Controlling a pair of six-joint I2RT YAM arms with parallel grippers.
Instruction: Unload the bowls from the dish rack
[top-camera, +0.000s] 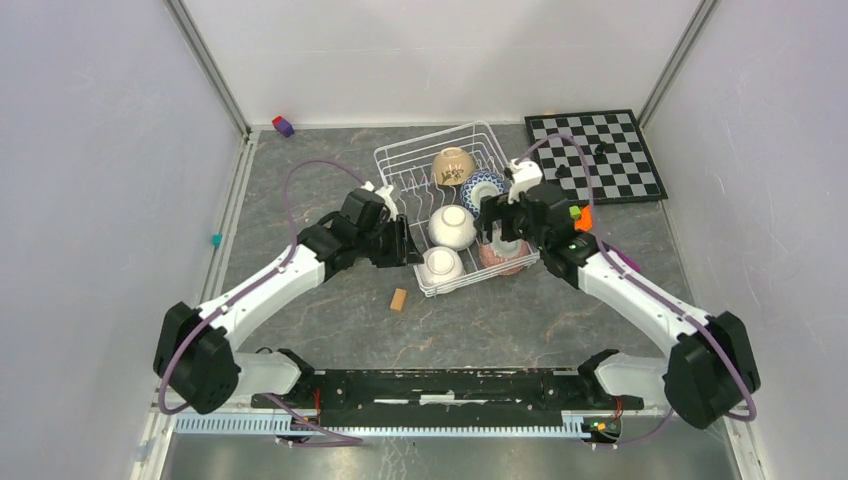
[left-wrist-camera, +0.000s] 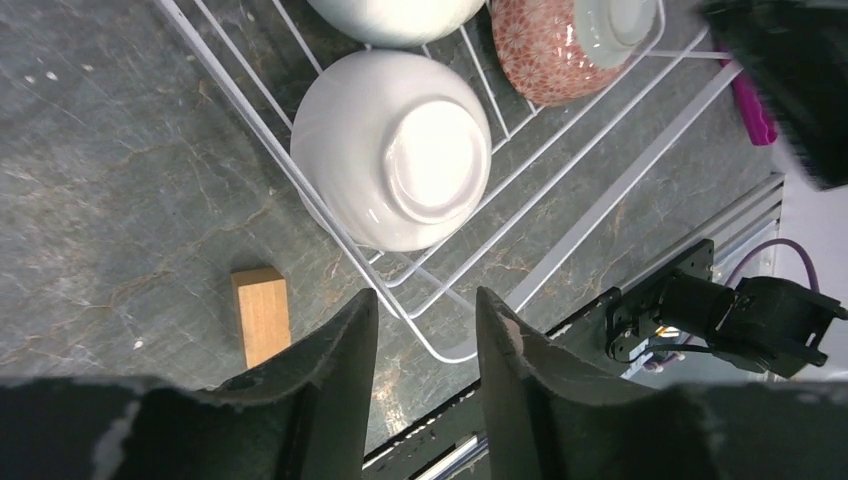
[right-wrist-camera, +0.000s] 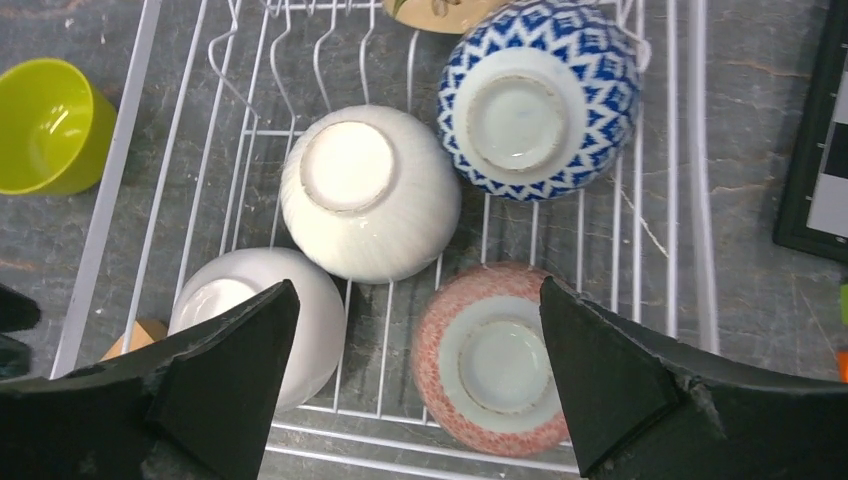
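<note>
The white wire dish rack (top-camera: 400, 160) holds several bowls upside down: blue-and-white (right-wrist-camera: 540, 100), two plain white (right-wrist-camera: 370, 195) (right-wrist-camera: 322, 325) and pink-red speckled (right-wrist-camera: 490, 360). A beige bowl (top-camera: 453, 165) leans at the back. The lime-green bowl (right-wrist-camera: 45, 125) stands upright on the table left of the rack. My right gripper (right-wrist-camera: 418, 290) is open wide above the pink-red bowl and holds nothing. My left gripper (left-wrist-camera: 427, 310) hangs at the rack's near left corner, open, with nothing between its fingers. The nearer white bowl (left-wrist-camera: 390, 150) lies just beyond its tips.
A small wooden block (top-camera: 399, 299) lies on the table just in front of the rack's near left corner. A black-and-white chessboard (top-camera: 595, 155) with a few pieces sits at the back right. A purple-and-red block (top-camera: 283, 125) rests by the back wall.
</note>
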